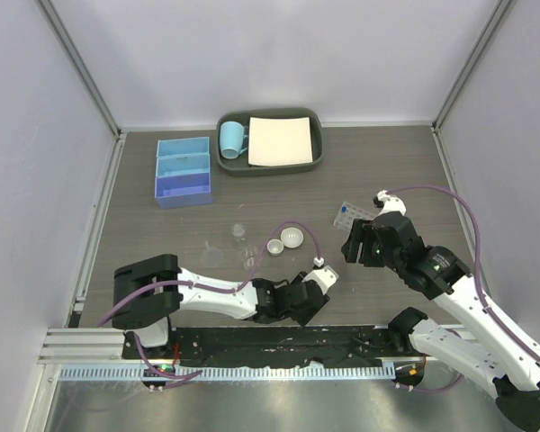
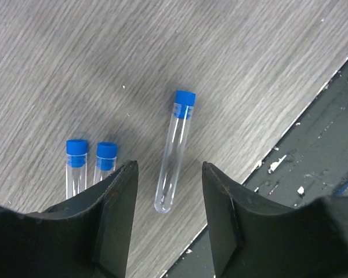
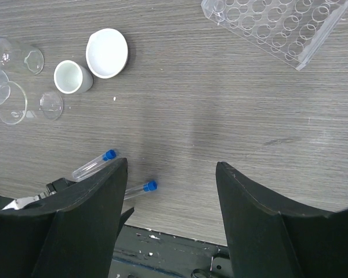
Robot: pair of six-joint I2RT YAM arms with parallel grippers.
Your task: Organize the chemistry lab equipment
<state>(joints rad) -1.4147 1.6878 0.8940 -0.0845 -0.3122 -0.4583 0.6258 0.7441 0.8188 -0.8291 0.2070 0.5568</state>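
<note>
The left gripper [image 2: 168,174] sits low over the tabletop [image 2: 162,46]. Its jaws are partly apart and hold nothing. Nothing blocks the way to the first tube [image 2: 174,153], which lies flat in the gap. Its rounded end sits between the fingertips and touches neither, and its blue cap points away. Just beside the finger on the view's left lie a second tube [image 2: 76,168] and a third tube [image 2: 106,162]. They are side by side with their caps pointing the same way, and that finger hides their lower ends. A black rail [image 2: 313,145] along the tabletop's near edge runs close past the other finger.

The right gripper [image 3: 171,168] hangs higher over bare wood grain, its jaws wide and empty. Ahead of it to the right lies the clear rack [image 3: 278,29], cut off by the top edge of the wrist view. Ahead to the left are a larger dish [image 3: 107,53] and a smaller dish [image 3: 69,77], both white and just beside each other. Past them at the left edge is clear glassware [image 3: 23,58], with outlines clear enough to tell several pieces apart.

From above, the blue box [image 1: 182,171] stands far left, well apart from both grippers. A grey tray [image 1: 225,160] at the far edge holds a mug [image 1: 231,139] and a white sheet [image 1: 281,141].
</note>
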